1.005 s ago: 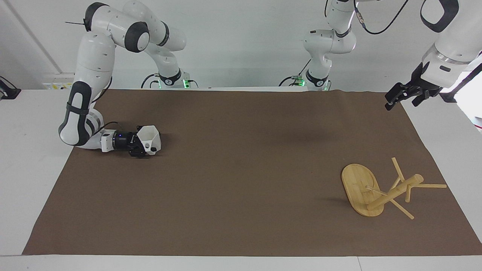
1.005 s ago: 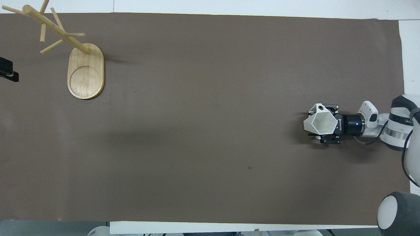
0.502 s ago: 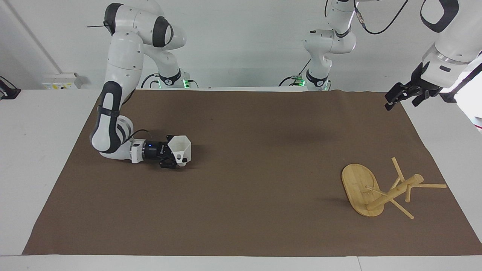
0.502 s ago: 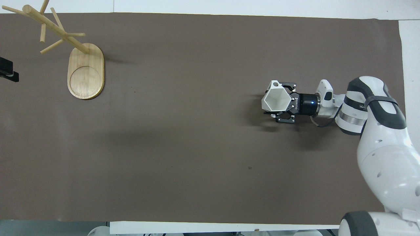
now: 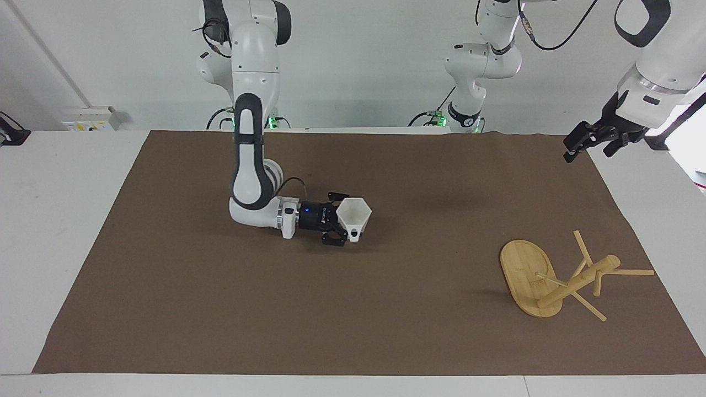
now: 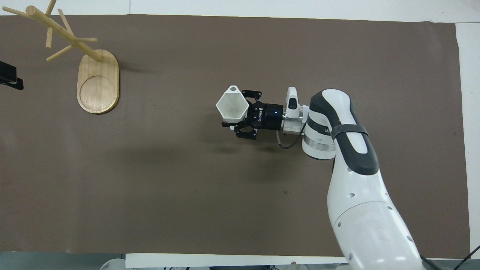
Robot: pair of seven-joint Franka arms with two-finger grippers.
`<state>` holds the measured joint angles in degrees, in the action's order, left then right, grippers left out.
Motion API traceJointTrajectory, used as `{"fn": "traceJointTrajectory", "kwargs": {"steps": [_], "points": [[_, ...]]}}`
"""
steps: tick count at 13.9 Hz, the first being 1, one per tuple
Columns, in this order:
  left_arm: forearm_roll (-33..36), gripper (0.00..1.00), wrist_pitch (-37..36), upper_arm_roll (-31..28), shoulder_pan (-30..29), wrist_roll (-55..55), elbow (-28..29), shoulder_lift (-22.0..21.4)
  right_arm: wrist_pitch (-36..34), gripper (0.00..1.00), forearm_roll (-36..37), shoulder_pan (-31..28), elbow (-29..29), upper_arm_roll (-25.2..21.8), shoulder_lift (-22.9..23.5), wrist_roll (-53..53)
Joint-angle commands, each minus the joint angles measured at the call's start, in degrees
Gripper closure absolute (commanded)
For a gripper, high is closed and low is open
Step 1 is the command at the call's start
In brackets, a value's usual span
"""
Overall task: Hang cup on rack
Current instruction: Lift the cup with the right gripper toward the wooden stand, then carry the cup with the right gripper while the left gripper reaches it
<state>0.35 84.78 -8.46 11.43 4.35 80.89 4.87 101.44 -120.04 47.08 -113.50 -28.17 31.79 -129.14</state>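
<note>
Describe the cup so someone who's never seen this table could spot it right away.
On the brown mat, find the right gripper over its middle; the cup is clamped there. It is the only white faceted thing with a hexagonal rim; the rack is bamboo.

table [image 5: 55,220], brown mat [image 5: 331,309] — rack [image 5: 529,275] on it

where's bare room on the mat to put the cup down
Bare mat lies all around: the stretch between the cup in the right gripper and the rack, and the right arm's end. Crowded only at the rack's pegs.
</note>
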Motion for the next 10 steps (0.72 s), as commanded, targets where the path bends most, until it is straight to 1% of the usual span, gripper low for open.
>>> {"fn": "traceJointTrajectory", "kwargs": {"steps": [1, 3, 5, 8, 10], "points": [[-0.1, 0.0, 4.6, -0.2, 3.0, 3.0, 4.3, -2.0, 8.1, 1.0, -4.7, 4.1, 5.0, -0.2, 0.1, 2.8], [-0.1, 0.0, 8.5, -0.2, 5.4, 7.2, 7.2, -3.2, 11.8, 1.0, -7.6, 7.9, 6.2, -0.1, 0.2, 3.3], [-0.1, 0.0, 9.9, -0.1, 7.4, 8.0, 8.8, -4.1, 15.1, 1.0, -10.6, 11.3, 7.0, -0.2, 0.8, 2.9], [0.0, 0.0, 12.6, 0.0, 11.6, 14.6, 10.4, -3.5, 16.9, 1.0, -13.7, 14.1, 7.9, -0.2, 1.1, 2.6], [-0.1, 0.0, 14.4, 0.1, 14.2, 17.0, 12.2, -3.1, 18.9, 1.0, -14.1, 14.4, 10.4, -0.2, 1.8, 2.5]]}}
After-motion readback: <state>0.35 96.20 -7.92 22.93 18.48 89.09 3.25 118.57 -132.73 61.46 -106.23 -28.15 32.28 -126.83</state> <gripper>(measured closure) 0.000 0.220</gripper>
